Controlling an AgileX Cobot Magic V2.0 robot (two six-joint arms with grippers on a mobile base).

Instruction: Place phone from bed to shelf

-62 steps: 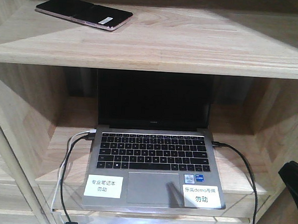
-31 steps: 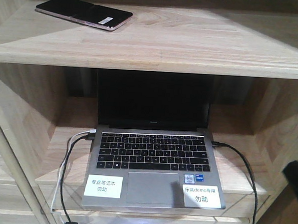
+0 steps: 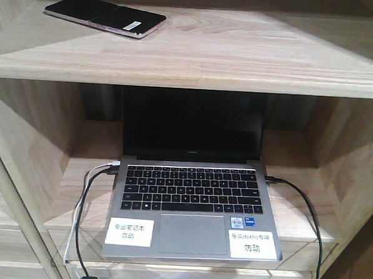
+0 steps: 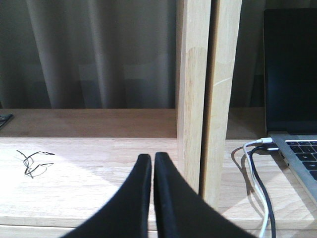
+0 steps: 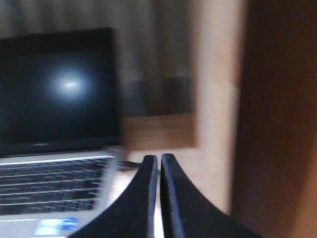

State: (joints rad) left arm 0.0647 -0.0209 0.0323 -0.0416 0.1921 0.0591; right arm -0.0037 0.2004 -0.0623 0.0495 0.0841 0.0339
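Phone [image 3: 105, 15] lies on shelf [image 3: 241, 55] above laptop [image 3: 192, 202]; right arm has withdrawn from front view; both grippers [image 4: 152, 161] [image 5: 159, 161] clenched, empty—placement apparently done.

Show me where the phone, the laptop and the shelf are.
phone [image 3: 105, 15], front view, middle of its black face.
laptop [image 3: 190, 188], front view, on its keyboard.
shelf [image 3: 241, 52], front view, bare wood of the top board.
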